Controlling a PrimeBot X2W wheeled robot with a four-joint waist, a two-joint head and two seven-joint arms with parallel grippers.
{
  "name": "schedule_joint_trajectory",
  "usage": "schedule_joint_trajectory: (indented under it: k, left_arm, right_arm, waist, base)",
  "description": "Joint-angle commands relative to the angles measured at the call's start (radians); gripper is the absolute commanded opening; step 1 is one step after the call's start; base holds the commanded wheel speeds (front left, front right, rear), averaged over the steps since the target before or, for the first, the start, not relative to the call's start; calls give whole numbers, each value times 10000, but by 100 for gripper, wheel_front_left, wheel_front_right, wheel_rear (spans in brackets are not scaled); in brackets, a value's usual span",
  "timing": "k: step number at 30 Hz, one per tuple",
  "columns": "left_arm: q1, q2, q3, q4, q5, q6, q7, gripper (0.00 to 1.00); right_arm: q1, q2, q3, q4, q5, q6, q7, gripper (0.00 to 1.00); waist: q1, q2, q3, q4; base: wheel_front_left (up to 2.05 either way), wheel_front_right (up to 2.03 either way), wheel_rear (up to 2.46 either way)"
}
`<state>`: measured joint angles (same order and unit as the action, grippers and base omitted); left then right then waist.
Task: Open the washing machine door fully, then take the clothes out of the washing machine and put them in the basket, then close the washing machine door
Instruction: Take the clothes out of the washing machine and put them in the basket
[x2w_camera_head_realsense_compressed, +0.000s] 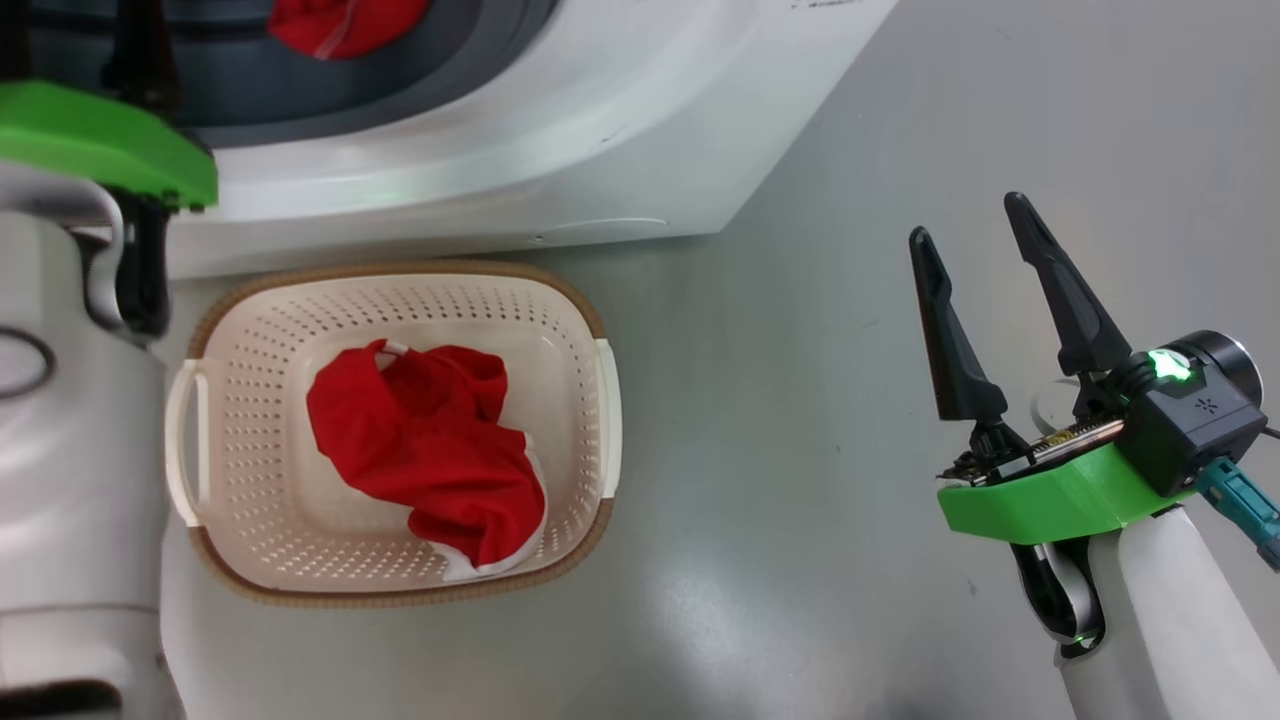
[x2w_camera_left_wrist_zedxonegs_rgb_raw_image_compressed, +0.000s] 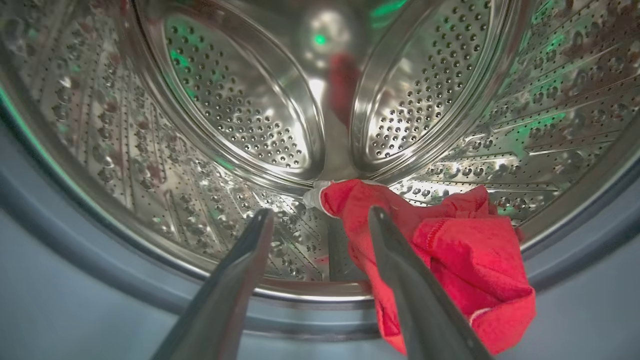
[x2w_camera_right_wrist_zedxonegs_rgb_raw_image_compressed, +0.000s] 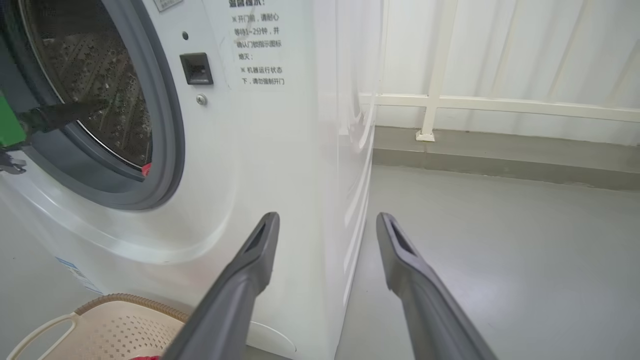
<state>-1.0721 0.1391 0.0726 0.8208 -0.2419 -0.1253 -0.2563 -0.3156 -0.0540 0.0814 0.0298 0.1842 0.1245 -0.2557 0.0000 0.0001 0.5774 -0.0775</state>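
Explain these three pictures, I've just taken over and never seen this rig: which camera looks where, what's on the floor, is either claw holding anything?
This is a wheeled robot with two arms, each ending in a two-fingered gripper. The head view looks down from its head: the washing machine at the top, and on the grey floor before it the basket, holding one red garment. The right gripper hangs open over the floor at the right, holding nothing. The right wrist view looks along those same fingers at the machine's front. The left wrist view looks along the left gripper into the steel drum. Its fingers are spread and grip nothing; a second red garment lies at the drum's front lip, partly behind one finger.
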Motion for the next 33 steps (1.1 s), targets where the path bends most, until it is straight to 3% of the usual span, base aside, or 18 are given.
schedule_joint_trajectory:
  k: [1,14,24,33]
  left_arm:
    - [-442,400,231,312,-252,-52,303,100]
    - [-2561,268,-193,2120,-1889,-53,3195,100]
    - [-2568,67,-902,1852,-3285,-53,5285,100]
    - [-2070,509,-1931,1710,-3382,-53,6294,100]
  right_arm:
    - [-22,31,277,-215,32,62,-61,100]
    - [-125,36,390,-39,248,62,-61,100]
    - [-176,37,349,-45,312,62,-61,100]
    - [-182,37,460,11,515,62,-61,100]
  waist:
    - [0,-1,226,-154]
    - [0,-1,356,-388]
    - [0,-1,377,-522]
    - [0,-1,318,-685]
  base:
    - [0,0,0]
    - [0,0,0]
    - [0,0,0]
    - [0,0,0]
